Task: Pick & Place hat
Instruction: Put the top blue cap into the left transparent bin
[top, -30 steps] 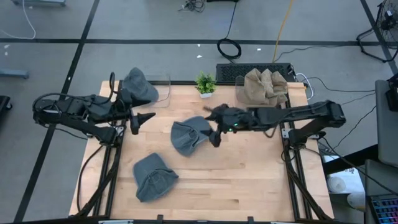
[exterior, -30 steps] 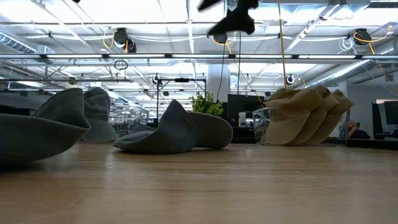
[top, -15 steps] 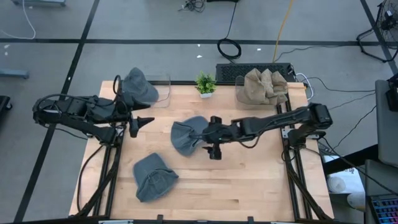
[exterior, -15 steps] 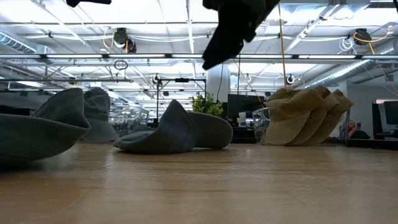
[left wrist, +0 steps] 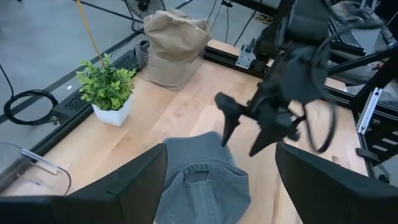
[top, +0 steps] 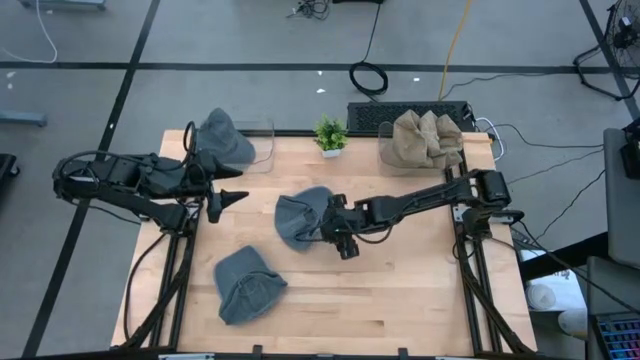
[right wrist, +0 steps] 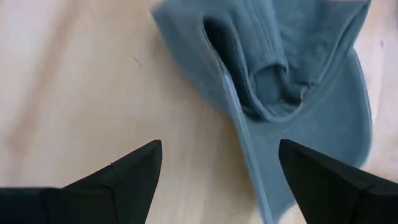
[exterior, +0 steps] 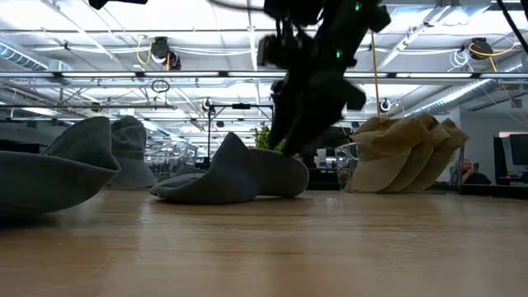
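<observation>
Right gripper [top: 337, 232] now lower and nearer the middle grey hat [top: 303, 217] than a second ago, fingers spread wide and empty, tips just beside the hat's right edge above the table [top: 400, 290]. Arm less stretched out across the board than before, gripper tipped more steeply down, elbow drawn back toward its base at the right rail. Seen in the low view as a dark mass [exterior: 309, 91] dropped well down from the top edge, where only a small part showed a second ago, now hanging right over the hat [exterior: 235, 175]. Through the right wrist camera, the hat [right wrist: 292, 81] lying open side up between the two dark fingers [right wrist: 124, 174], back strap and opening plainly showing, no contact yet. From the left wrist camera, the same hat [left wrist: 202, 183] on the wood with the right gripper [left wrist: 249, 130] poised above its far edge, prongs apart. Left gripper [top: 228, 198] parked at the table's left edge, open, unmoved. Second grey hat [top: 248, 285] near the front left, third grey hat [top: 222, 140] in the clear bin at the back left, tan hats [top: 425, 138] stacked at the back right, small plant [top: 330, 135] between the two bins; all as before.
</observation>
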